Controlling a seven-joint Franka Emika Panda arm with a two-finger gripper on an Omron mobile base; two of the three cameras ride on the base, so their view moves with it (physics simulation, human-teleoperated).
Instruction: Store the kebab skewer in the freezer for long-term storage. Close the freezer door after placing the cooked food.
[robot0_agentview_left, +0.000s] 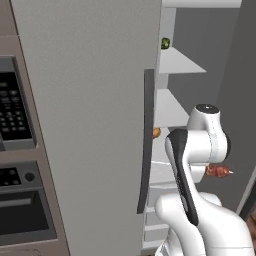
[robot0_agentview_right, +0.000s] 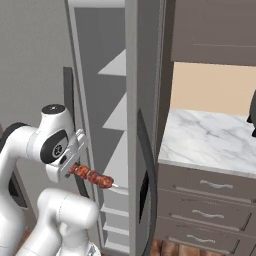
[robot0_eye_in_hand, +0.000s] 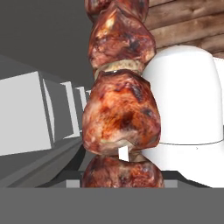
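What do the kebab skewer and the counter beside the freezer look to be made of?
Kebab skewer: glossy browned meat chunks, charred in spots, on a pale stick, likely wood. Counter: white stone with grey veins, probably marble, smooth finish.

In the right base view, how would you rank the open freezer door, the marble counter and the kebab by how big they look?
1. Freezer door, seen nearly edge-on and running the full height of the picture; being close to the camera may exaggerate it.
2. Counter.
3. Kebab, held in the shut gripper, clearly the smallest.
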